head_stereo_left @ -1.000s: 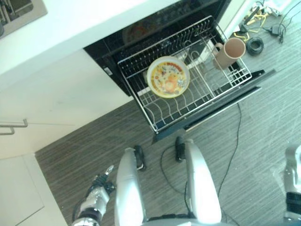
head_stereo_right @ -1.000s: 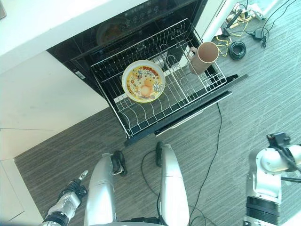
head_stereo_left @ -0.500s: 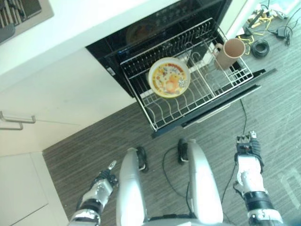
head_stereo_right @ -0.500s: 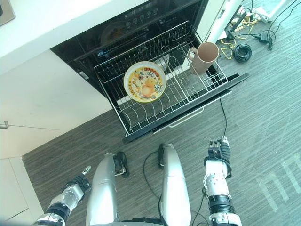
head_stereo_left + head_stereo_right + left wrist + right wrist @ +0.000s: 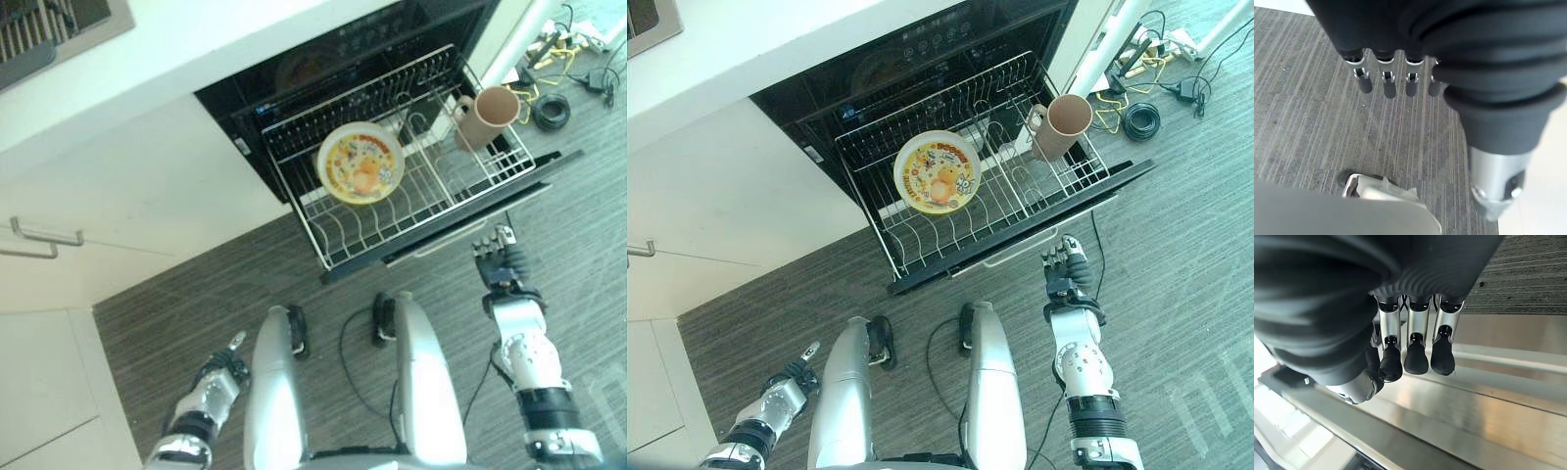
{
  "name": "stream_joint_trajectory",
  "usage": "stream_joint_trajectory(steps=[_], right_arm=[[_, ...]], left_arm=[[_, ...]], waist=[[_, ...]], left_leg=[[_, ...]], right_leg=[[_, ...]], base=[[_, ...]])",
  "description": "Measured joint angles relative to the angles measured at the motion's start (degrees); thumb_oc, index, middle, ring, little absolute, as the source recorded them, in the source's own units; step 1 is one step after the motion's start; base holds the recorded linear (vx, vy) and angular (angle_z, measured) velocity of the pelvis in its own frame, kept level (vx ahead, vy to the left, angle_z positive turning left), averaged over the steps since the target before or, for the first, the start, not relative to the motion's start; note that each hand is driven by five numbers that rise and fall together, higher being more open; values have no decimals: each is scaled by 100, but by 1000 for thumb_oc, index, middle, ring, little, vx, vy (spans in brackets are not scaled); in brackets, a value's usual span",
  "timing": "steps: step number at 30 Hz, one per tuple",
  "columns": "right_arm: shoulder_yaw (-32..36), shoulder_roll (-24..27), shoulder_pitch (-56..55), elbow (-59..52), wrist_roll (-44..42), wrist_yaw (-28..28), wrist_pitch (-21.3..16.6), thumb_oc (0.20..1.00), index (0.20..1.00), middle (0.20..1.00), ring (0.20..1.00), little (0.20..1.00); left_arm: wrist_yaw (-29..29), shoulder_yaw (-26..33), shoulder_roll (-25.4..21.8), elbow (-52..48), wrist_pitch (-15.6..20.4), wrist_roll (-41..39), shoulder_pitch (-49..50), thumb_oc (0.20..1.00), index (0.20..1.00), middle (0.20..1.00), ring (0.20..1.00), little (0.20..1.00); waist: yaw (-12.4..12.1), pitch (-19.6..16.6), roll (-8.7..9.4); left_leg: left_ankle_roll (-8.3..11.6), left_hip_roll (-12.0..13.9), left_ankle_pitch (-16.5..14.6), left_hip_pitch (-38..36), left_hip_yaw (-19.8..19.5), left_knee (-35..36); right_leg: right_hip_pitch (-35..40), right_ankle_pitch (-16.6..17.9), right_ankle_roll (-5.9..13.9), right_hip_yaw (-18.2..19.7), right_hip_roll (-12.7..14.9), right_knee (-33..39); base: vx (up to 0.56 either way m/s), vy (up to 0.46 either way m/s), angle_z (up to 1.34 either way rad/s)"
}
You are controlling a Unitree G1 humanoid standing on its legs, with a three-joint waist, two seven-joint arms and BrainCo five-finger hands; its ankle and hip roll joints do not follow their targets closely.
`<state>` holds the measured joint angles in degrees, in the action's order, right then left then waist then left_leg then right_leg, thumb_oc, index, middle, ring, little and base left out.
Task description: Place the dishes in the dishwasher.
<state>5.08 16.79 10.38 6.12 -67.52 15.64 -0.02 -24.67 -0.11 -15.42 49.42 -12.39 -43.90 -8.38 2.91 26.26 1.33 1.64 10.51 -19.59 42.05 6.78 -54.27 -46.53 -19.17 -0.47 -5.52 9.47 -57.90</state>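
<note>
the left hand (image 5: 217,380) is hanging low beside the robot over the grey floor (image 5: 157,304), fingers (image 5: 1386,83) straight and relaxed, holding nothing, and it is best left idle there. further along, the wire rack (image 5: 362,230) is standing pulled out of the open dishwasher (image 5: 323,69) under the white counter (image 5: 196,49), with a yellow plate (image 5: 361,163) lying flat on its tines and a pinkish-brown mug (image 5: 485,116) sitting at its far right corner, so the dishes are looking already loaded. the step in hand is probably to close things up: the right hand (image 5: 1066,274) is reaching toward the front edge of the lowered door (image 5: 460,230), just beside it, and whether it is touching is hard to tell. to do this well, the hand should be meeting the steel edge squarely and pushing evenly, slowly enough that the plate is not tipping and the mug is not rattling off its corner. its fingers (image 5: 1418,352) are curled in side by side, nearly closed, gripping nothing, pointing at the brushed steel of the door, the forearm rising from the lower right.
</note>
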Motion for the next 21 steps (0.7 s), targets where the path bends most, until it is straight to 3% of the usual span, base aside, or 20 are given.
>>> stream_joint_trajectory(steps=[14,21], right_arm=[[2,384,124,156,685,-364,1004,200,200,200,200,200],[-203,782,1056,740,797,-280,1536,200,200,200,200,200]], left_arm=[[121,0,88,297,-74,12,324,1000,1000,1000,1000,1000],[129,0,59,517,-127,22,302,1000,1000,1000,1000,1000]], waist=[[-176,-220,1],[-250,-233,-28]], left_leg=[[20,-69,14,89,-195,-118],[51,-85,35,332,-309,-312]], right_leg=[[35,-108,-84,-160,104,-143],[-173,-171,-166,-236,154,-403]], base=[[15,-20,7],[9,-28,7]])
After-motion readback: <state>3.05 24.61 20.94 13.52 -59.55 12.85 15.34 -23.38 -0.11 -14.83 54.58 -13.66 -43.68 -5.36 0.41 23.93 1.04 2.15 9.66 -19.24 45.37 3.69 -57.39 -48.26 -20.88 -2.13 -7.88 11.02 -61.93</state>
